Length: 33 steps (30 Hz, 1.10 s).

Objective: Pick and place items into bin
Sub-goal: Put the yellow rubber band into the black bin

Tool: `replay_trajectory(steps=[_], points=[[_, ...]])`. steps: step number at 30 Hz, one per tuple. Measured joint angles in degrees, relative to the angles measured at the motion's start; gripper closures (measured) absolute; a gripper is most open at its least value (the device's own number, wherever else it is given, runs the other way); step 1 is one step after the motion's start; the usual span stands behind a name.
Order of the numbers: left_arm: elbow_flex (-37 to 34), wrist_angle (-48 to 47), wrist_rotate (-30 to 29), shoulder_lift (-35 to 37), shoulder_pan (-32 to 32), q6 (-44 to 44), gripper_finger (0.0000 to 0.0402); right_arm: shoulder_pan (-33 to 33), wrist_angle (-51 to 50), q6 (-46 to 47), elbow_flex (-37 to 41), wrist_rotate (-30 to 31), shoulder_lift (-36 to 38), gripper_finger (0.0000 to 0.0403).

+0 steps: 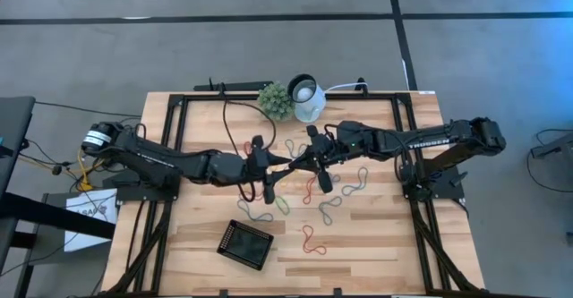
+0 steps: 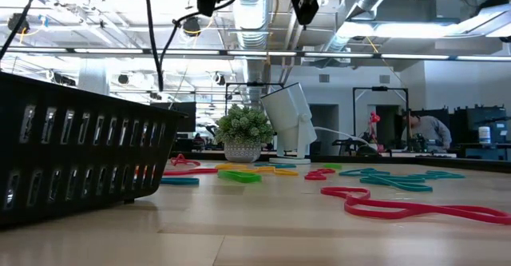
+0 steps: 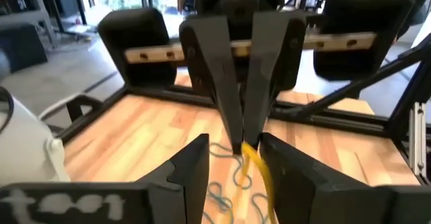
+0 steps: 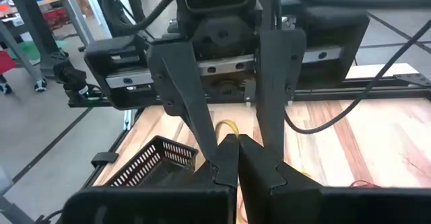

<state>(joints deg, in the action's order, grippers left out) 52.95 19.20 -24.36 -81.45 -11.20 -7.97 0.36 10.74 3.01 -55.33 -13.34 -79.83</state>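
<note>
Both arms meet above the table's middle. My right gripper is shut on a yellow rubber band. My left gripper faces it, open, with one finger on each side of the right fingertips and the band, apart from both. The black bin sits flat near the table's near edge. Loose bands lie flat on the wood: red, teal, green. My right gripper pinches the yellow band's upper end between its two fingertips. The fingers come level from the table's right side. The band is lifted clear of the table and hangs slack below the fingertips.
A green plant ball and a white lamp-like object stand at the far edge. Black frame rails run along the table's sides. Bare wood lies right of the bin.
</note>
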Motion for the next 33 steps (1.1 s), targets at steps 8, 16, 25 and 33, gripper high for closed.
replay_trajectory(steps=[8, 16, 25, 33], points=[[0.0, -2.94, -0.7, 0.0, -0.21, -1.42, 0.0352, 0.02, 0.66, -0.02, 0.0, -0.08, 0.0, 0.0403], [-0.04, -3.63, -3.57, 1.21, -2.85, -1.41, 0.04, 0.01, -2.0, 0.09, 0.0, -0.02, 0.02, 0.0374], [-0.04, -9.42, -6.84, 6.21, -7.84, -3.83, 0.0401, 1.17, -9.24, 1.98, 0.0, -0.04, 0.02, 0.0308], [-0.04, -22.83, 6.65, 8.33, -17.13, -15.01, 0.0401, 5.68, -23.59, 6.4, 0.05, 1.65, 1.77, 0.0292]])
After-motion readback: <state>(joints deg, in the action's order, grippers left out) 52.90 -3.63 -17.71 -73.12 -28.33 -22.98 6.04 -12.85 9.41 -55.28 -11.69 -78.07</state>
